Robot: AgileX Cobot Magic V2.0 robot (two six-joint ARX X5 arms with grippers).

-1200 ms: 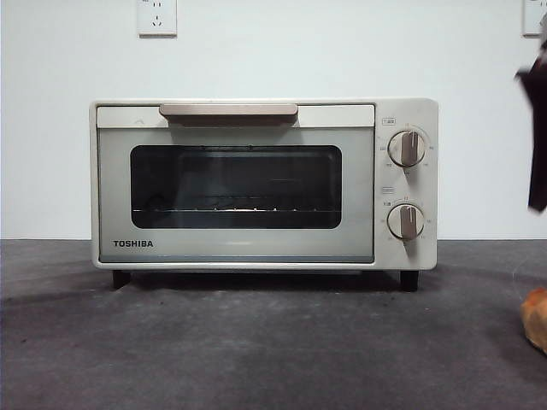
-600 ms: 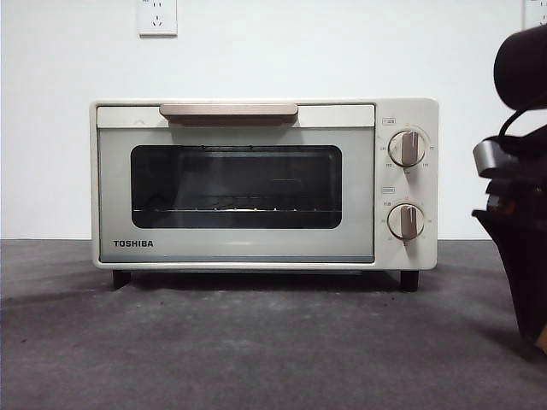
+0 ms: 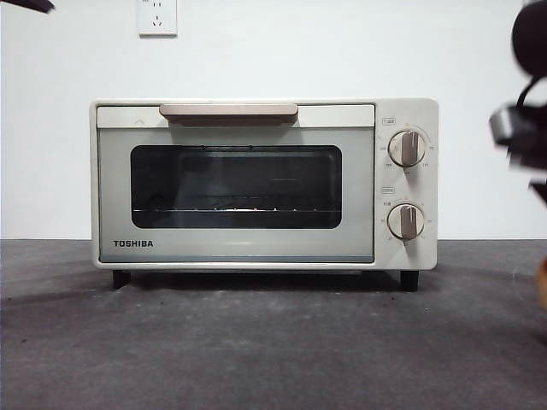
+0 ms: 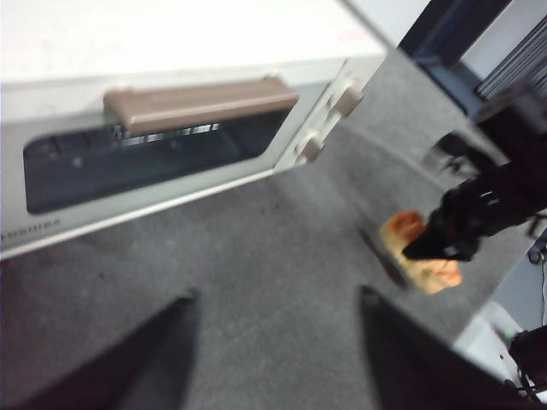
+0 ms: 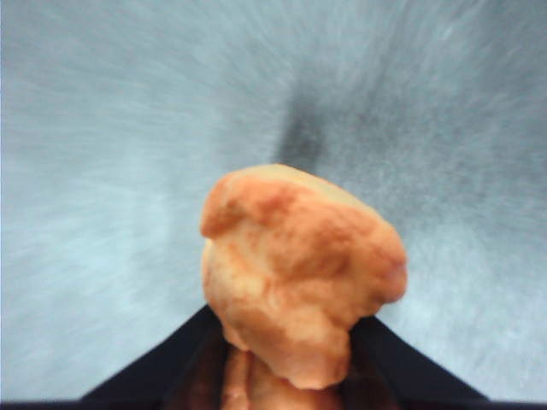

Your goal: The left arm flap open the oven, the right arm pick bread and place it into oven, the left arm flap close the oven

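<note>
The bread (image 5: 299, 273), a golden-orange lumpy loaf, sits between the two black jaws of the right gripper (image 5: 291, 359), which is clenched on it; in the right wrist view the loaf fills the centre of the frame, the grey surface behind it is blurred, and a dark shadow lies on that surface beyond the loaf. In the left wrist view the same loaf (image 4: 419, 252) appears over the dark grey table (image 4: 282, 256), off the knob side of the oven and well apart from it, with the right gripper (image 4: 440, 248) closed over its upper part; whether the loaf touches the table cannot be told. In the front view only an orange sliver (image 3: 542, 286) shows at the right edge, below a blurred black part of the right arm (image 3: 521, 128).

The oven (image 3: 256, 184), a cream-white TOSHIBA toaster oven, stands on the table (image 3: 256, 350) with its door shut, the beige bar handle (image 3: 228, 110) along the door's top and two round knobs (image 3: 407, 148) on its right panel.

The left gripper (image 4: 273, 342) hangs above the table in front of the oven, its jaws spread apart and holding nothing; the handle (image 4: 201, 102) lies beyond it, untouched.

A wall socket (image 3: 157, 17) is mounted on the white wall above the oven.
</note>
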